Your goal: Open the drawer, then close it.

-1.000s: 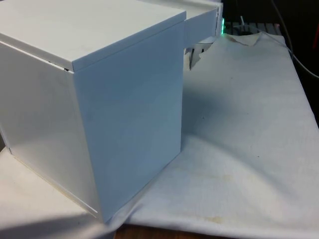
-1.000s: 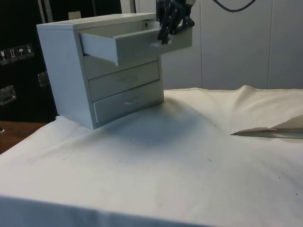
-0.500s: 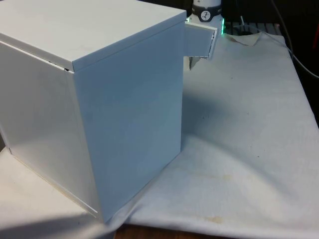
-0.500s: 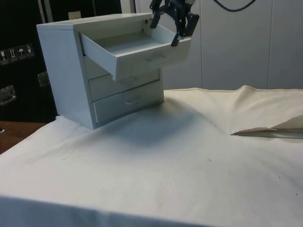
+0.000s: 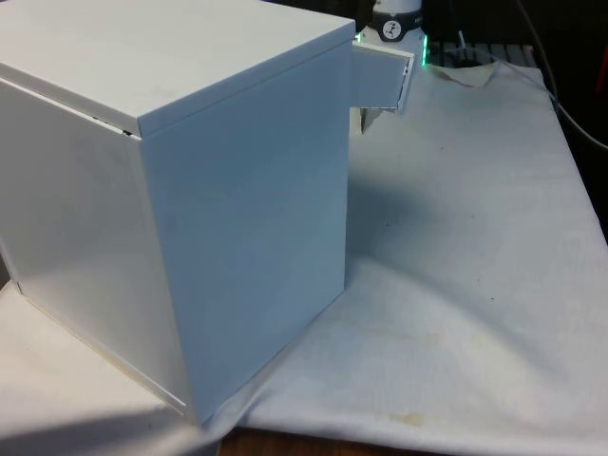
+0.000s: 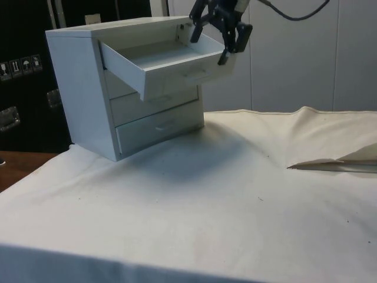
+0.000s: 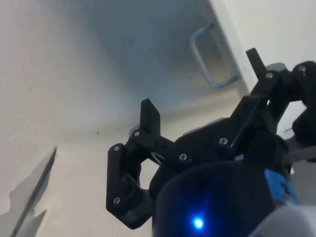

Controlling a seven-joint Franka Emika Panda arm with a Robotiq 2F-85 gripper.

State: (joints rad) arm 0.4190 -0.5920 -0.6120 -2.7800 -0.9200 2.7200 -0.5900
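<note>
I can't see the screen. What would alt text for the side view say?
A black robot hand, fingers spread and empty, hovers above the front of the pulled-out top drawer of a white four-drawer chest on a table's white cloth.

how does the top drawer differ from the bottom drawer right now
The top drawer is pulled well out of the chest, its inside open to view; the bottom drawer sits shut, flush with the front. The gripper hangs open above the top drawer's front; nothing is near the bottom drawer. Both are white with a front handle.
</note>
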